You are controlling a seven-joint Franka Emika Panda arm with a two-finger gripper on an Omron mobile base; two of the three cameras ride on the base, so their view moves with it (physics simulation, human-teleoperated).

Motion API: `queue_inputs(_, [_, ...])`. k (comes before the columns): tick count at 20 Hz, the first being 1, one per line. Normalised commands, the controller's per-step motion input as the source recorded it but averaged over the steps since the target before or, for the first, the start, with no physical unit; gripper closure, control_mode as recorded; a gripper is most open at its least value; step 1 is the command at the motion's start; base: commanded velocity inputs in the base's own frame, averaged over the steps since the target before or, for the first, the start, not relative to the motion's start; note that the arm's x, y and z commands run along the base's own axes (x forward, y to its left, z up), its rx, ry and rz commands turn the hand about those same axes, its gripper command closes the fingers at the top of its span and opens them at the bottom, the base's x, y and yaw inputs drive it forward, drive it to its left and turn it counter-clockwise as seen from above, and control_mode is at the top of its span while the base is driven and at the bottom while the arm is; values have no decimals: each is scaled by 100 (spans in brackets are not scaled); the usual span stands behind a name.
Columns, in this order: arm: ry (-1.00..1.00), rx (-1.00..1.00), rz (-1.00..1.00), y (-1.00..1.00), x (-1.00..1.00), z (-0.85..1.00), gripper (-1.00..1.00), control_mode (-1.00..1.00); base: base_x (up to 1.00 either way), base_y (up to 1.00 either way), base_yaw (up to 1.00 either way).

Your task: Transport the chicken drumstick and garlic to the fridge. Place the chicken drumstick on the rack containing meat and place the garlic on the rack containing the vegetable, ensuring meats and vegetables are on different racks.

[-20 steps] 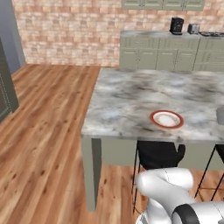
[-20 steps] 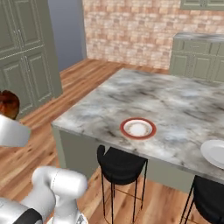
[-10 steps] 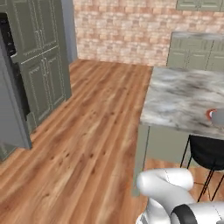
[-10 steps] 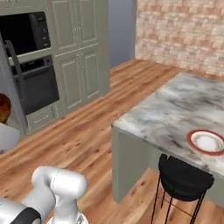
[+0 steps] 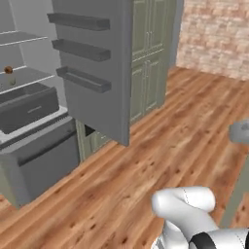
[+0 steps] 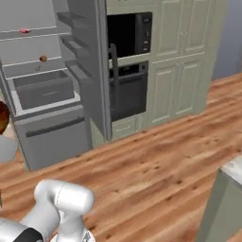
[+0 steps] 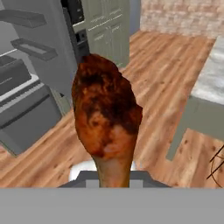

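Observation:
The orange-brown chicken drumstick (image 7: pixel 105 109) stands thick end up in the hand view, its thin bone end down in my shut gripper (image 7: pixel 113 178). The drumstick (image 6: pixel 2 118) also shows at the left edge of the right base view. The fridge (image 6: pixel 47 118) stands open ahead, its door (image 5: pixel 97 63) swung out. The pink meat (image 6: pixel 24 31) lies on the uppermost rack (image 6: pixel 38 33). One shelf down sits the dark-brown round vegetable (image 5: pixel 8 70), with a tiny pale bulb that looks like the garlic (image 5: pixel 12 80) beside it.
A dark grey drawer (image 5: pixel 26 109) juts out below the shelves. The fridge door carries three bins (image 5: pixel 80 51). A wall oven (image 6: pixel 127 90) and grey-green cabinets (image 6: pixel 184 80) stand beside the fridge. The island counter's corner (image 6: pixel 231 168) is at the right, with wooden floor (image 5: pixel 160 146) between.
The whole picture has swung from the island counter round to the open fridge, so the camera has moved. The drumstick stays held in the gripper.

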Motion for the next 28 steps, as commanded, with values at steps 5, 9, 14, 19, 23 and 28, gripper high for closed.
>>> queue_inputs(5, [0,0,0,0,0,0,100,100,11,96,62])
queue_inputs(9, [0,0,0,0,0,0,100,100,56,44,52])
queue_inputs(14, [0,0,0,0,0,0,100,100,89,12,37])
queue_inputs(19, [0,0,0,0,0,0,100,100,100,0,12])
queue_inputs(23, [0,0,0,0,0,0,100,100,100,-3,4])
queue_inputs(28, [0,0,0,0,0,0,100,100,93,-42,0])
